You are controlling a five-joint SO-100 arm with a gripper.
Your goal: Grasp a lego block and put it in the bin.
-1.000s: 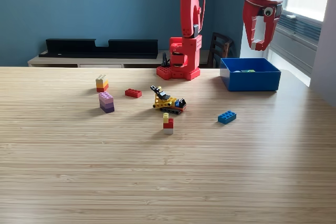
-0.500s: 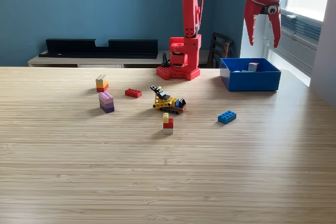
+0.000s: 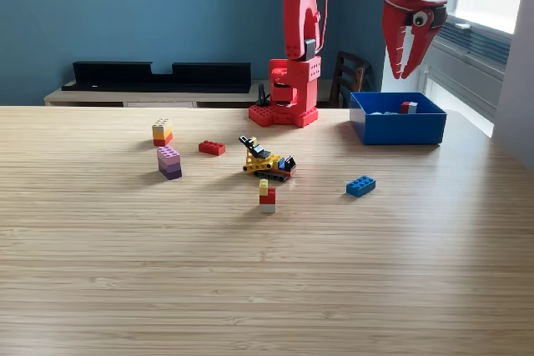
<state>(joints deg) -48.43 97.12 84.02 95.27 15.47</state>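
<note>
Exterior view: red arm (image 3: 300,31) stands on its base at the far edge of the wooden table (image 3: 250,273), upper link reaching toward the exterior view's right. Gripper (image 3: 409,47) hangs in the air above the blue bin (image 3: 397,127), pointing down, well clear of the rim. Claw is narrow, tips nearly meeting, nothing between them.

Bin sits on the table at the exterior view's right, just beside the arm base. Inside it, a small red-and-white lego block (image 3: 408,107) shows above the near wall, toward the right side; something pale lies further left in the bin, too small to tell.

Loose on the table: blue lego block (image 3: 360,186) in front of the bin, well apart from it. Yellow-red-white stack (image 3: 267,196) near centre, upright. Small yellow-and-black lego vehicle (image 3: 267,160) just behind the stack. Flat red brick (image 3: 211,147) to its left. Purple stack (image 3: 169,162) and a yellow-orange stack (image 3: 162,132) further left, near each other, not touching.

Behind the table: blue wall, low white shelf with a long black object (image 3: 158,75) on it, window at the right.
</note>
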